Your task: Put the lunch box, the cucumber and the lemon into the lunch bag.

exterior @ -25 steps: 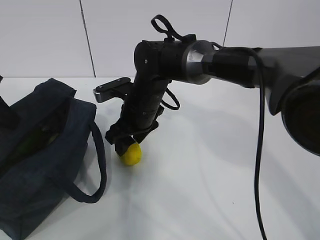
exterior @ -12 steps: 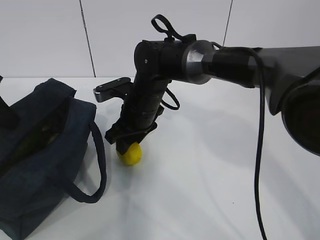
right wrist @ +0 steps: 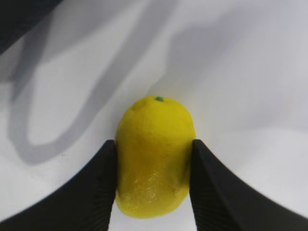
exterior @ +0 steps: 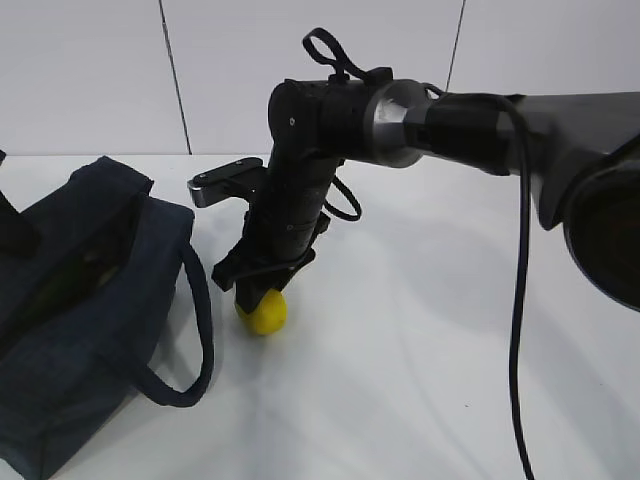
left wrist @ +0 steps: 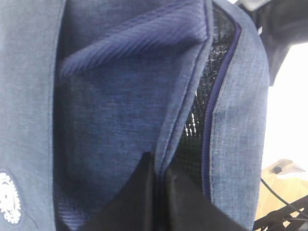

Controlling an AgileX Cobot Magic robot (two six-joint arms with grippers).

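Note:
A bright yellow lemon lies on the white table just right of the navy lunch bag. My right gripper reaches down over it. In the right wrist view both black fingers press the sides of the lemon, so the right gripper is shut on it. My left gripper is shut, pinching the fabric edge of the lunch bag beside its zipper and holding the mouth open. The lunch box and the cucumber are not visible.
A loop handle of the bag hangs out toward the lemon. The right arm stretches in from the right above the table. A pale tiled wall stands behind.
The right gripper's fingers have closed in from a wider gap until they touch the lemon, which still rests on the table. The left gripper and bag have stayed put.

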